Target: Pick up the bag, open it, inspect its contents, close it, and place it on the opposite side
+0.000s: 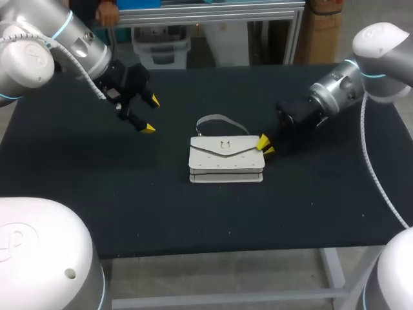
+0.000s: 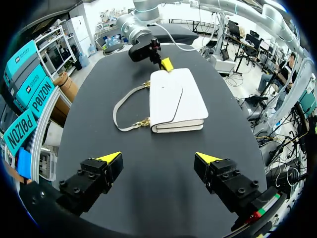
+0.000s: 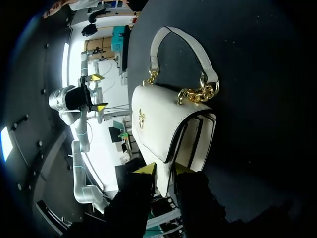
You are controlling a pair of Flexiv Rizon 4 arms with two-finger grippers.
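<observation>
A white handbag [image 1: 226,158] lies flat in the middle of the black table [image 1: 97,187], flap side up, its strap [image 1: 219,119] curving toward the far side. My right gripper [image 1: 266,146] is at the bag's right end. In the right wrist view the gripper [image 3: 165,169] stands slightly open, and the edge of the bag [image 3: 163,124] runs between its fingers. My left gripper [image 1: 151,114] hovers wide open and empty, up to the left of the bag. In the left wrist view the bag [image 2: 176,99] lies well ahead of the gripper [image 2: 159,158], with the right gripper [image 2: 166,63] beyond it.
Nothing else lies on the black table. Bare tabletop [image 1: 335,194] stretches to both sides of the bag and toward the front edge [image 1: 213,248].
</observation>
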